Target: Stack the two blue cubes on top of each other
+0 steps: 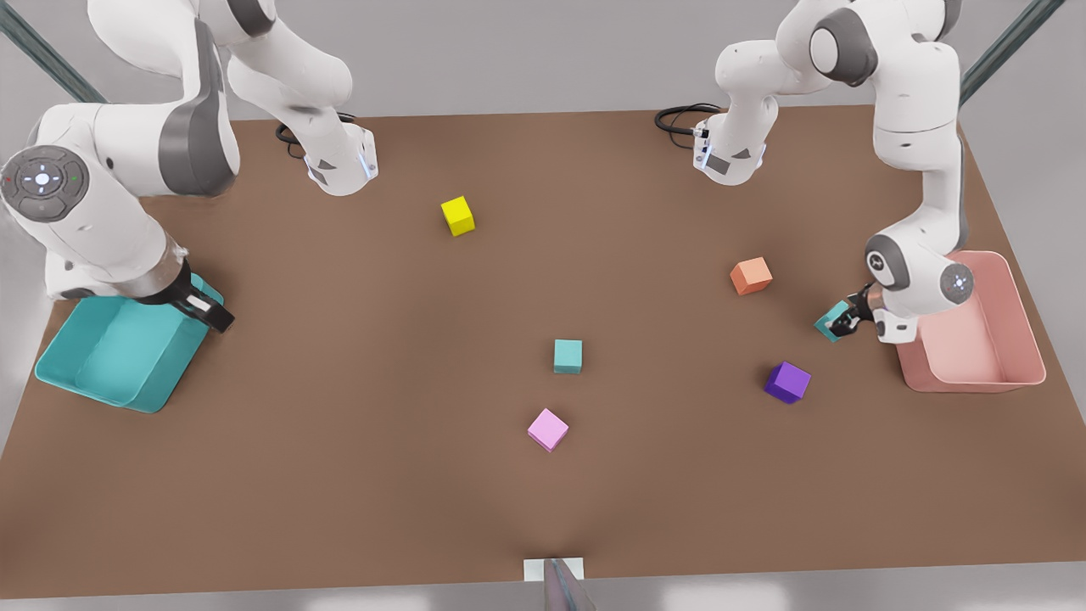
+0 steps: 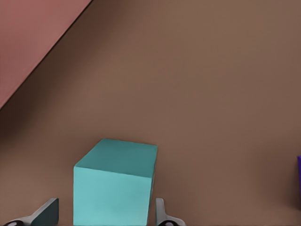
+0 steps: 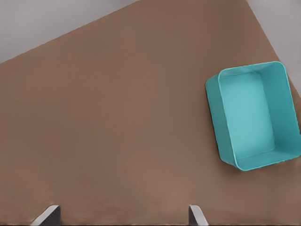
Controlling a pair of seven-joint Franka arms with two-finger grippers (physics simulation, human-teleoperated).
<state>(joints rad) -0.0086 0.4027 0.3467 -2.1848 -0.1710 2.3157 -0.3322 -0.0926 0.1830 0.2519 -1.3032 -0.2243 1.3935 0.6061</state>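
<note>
The left pincer [image 1: 842,322], on the arm at the front view's right, sits low beside the pink bin [image 1: 1018,288] with one of the two blue cubes [image 1: 833,323] between its fingers. In the left wrist view that blue cube [image 2: 115,186] stands in the gap between the two fingertips [image 2: 162,214], which stand at its sides. The fit looks loose, so I judge the pincer is not yet closed on the cube. Gripping it square across opposite faces makes sense, since a level cube will sit flat on its partner. The other blue cube [image 1: 568,356] rests alone near the middle of the surface, well apart from the first one, with the pink cube [image 1: 548,429] just nearer the camera and the purple cube [image 1: 787,382] between the two blue ones, off to the side. The orange cube [image 1: 751,276] lies near the left pincer and the yellow cube [image 1: 458,215] sits far back, both out of the likely path. The right pincer [image 1: 208,310], at the front view's left, waits above the edge of the teal bin [image 1: 93,365]. Its wrist view shows its fingers [image 3: 197,217] spread wide with nothing between them, and the teal bin [image 3: 282,117] off to one side. Keeping that arm parked leaves the middle free for the carry. The stacking itself is not yet done.
</note>
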